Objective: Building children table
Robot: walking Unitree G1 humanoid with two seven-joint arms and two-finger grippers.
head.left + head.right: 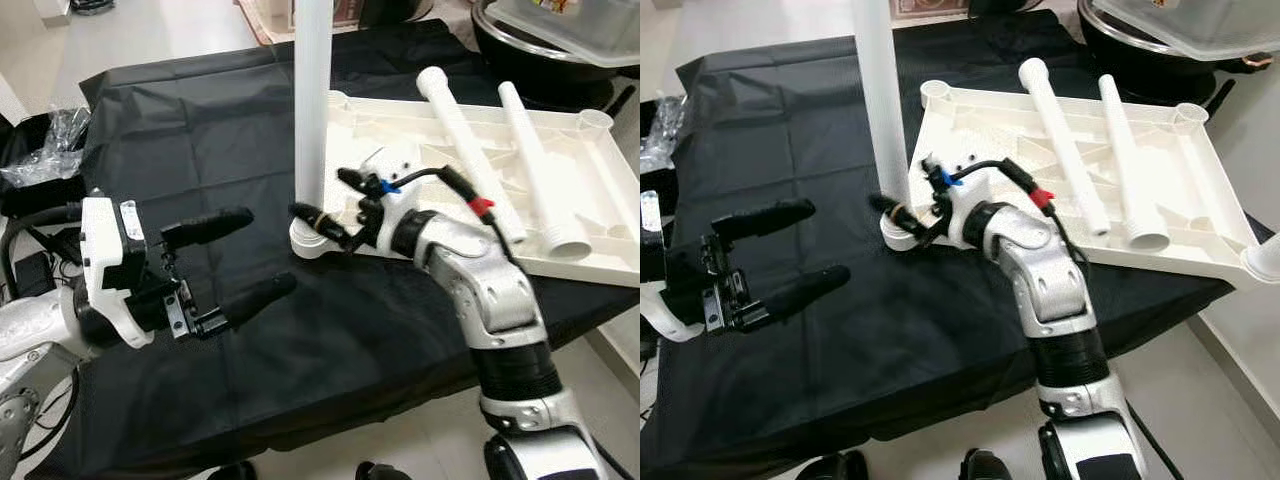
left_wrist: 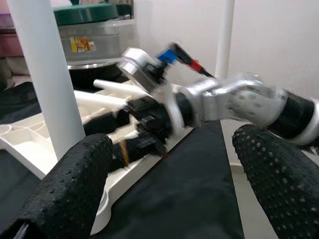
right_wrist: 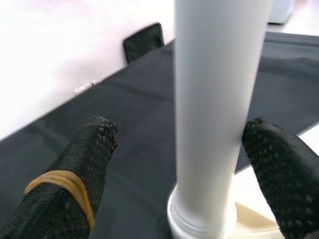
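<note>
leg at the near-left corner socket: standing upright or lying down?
Upright. The white leg stands vertical in the corner socket of the upturned tabletop; the right gripper is open around its base. Two other legs lie on the tabletop.

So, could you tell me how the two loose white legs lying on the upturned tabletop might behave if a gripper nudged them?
The loose legs are smooth round tubes, so they would probably roll or slide sideways. They look like stiff hollow plastic, likely light for their length. The raised rim of the tabletop and its moulded ribs may catch them before they leave it.
</note>
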